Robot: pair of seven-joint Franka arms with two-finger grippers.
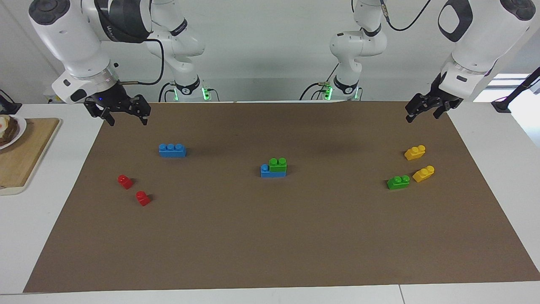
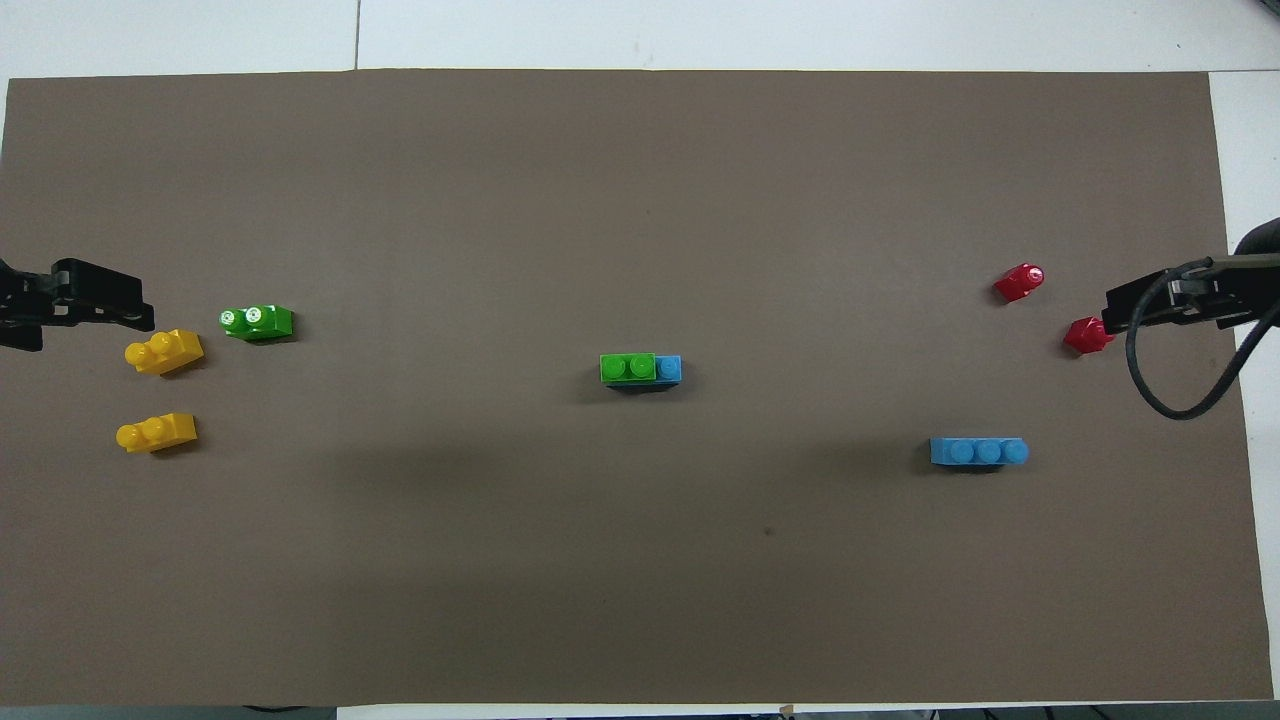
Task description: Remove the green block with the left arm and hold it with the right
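Note:
The green block (image 1: 278,164) is stuck on a blue brick (image 1: 270,172) at the middle of the brown mat (image 1: 270,236); a single blue stud shows beside it. In the overhead view the green block (image 2: 627,368) covers most of the blue brick (image 2: 669,369). My right gripper (image 1: 125,120) is open and empty, up in the air over the mat's edge at the right arm's end. My left gripper (image 1: 424,117) is open and empty, raised over the mat's edge at the left arm's end. Both are well apart from the block.
A blue three-stud brick (image 1: 172,150) and two red bricks (image 1: 125,181) (image 1: 143,198) lie toward the right arm's end. Two yellow bricks (image 1: 415,152) (image 1: 423,173) and a low green brick (image 1: 398,182) lie toward the left arm's end. A wooden board (image 1: 21,156) with a plate is off the mat.

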